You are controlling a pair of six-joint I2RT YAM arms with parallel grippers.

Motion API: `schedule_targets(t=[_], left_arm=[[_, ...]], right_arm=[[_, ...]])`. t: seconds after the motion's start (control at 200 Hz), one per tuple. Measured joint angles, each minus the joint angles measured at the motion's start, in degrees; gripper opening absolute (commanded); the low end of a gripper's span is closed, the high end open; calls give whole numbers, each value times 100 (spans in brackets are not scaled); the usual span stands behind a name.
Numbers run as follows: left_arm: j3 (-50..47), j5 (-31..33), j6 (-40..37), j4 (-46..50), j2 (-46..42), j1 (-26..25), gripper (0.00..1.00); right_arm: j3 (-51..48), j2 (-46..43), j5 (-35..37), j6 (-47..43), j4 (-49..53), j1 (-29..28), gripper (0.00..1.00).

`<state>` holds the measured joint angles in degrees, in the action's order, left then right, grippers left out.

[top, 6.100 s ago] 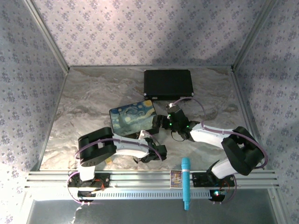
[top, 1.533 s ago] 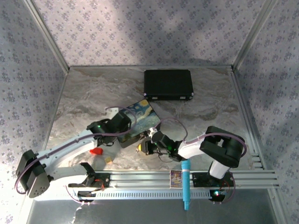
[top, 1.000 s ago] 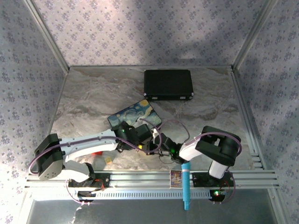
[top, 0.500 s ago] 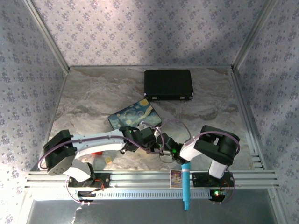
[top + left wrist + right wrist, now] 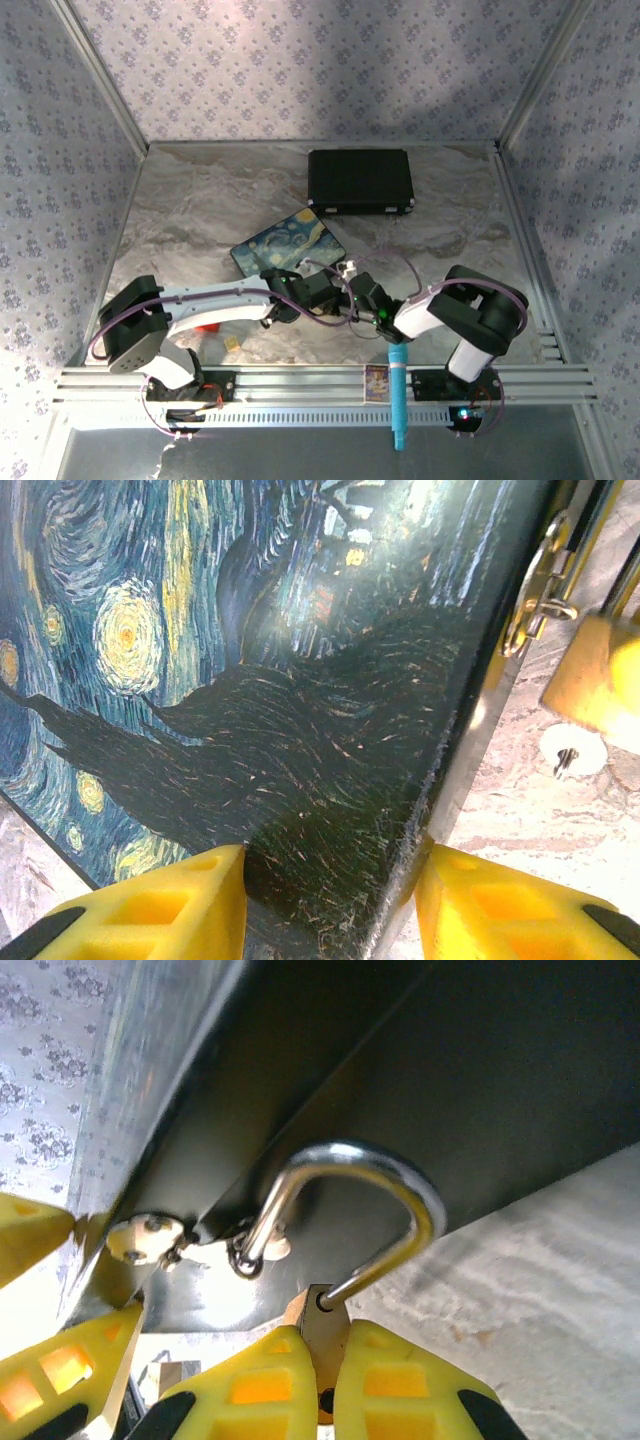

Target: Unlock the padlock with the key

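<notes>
The padlock [image 5: 316, 1318] is hung by its silvery shackle [image 5: 400, 1175] through the hasp ring [image 5: 245, 1255] on the side wall of the painted box [image 5: 285, 245]. The box lies on the surface [image 5: 200, 200], nearer the arms than the black case [image 5: 360, 180]. The padlock's brass body is pinched between the fingers of the right hand [image 5: 330, 1355], just below the box wall. The left hand [image 5: 330, 905] is partly open over the near edge of the box, with one yellow finger [image 5: 150, 905] on the painted lid and the other against the wall. In the left wrist view, the padlock is seen at the right, just beside the hasp. A red block [image 5: 205, 326] and a small yellow block [image 5: 232, 342] lie near the left arm, apart from the box
</notes>
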<state>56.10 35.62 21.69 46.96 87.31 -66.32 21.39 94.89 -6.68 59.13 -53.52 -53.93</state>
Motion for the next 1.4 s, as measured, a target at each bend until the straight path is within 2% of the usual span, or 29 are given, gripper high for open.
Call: schedule_targets(t=[0.335,0.49,0.625,0.75,0.9,1.049,1.119,1.194,1.264,1.399], left_arm=[[2,61,153,48,2,0,47],[0,131,280,162,20,68,58],[0,184,402,343,68,308,71],[0,380,415,413,52,651,82],[0,540,334,348,-22,1047,84],[0,623,304,271,-31,1558,85],[0,625,275,192,-31,1853,85],[0,640,203,136,-31,2092,85],[2,627,127,13,-31,2192,86],[35,446,0,-264,-31,2323,89]], right_arm=[[-96,-116,-522,11,358,297,1],[-260,-214,-802,17,702,498,1],[7,-616,-1115,-173,1884,612,1],[179,-1010,-1508,-481,3047,973,1],[634,-1117,-2065,-1176,4448,1556,2],[1224,-1123,-2286,-2068,6057,2057,6],[1425,-1123,-2304,-2459,6697,2286,10],[1587,-1126,-2269,-2798,7259,2494,11],[1725,-1126,-2201,-3062,7726,2656,13],[1956,-1117,-1950,-3460,8478,2879,22]])
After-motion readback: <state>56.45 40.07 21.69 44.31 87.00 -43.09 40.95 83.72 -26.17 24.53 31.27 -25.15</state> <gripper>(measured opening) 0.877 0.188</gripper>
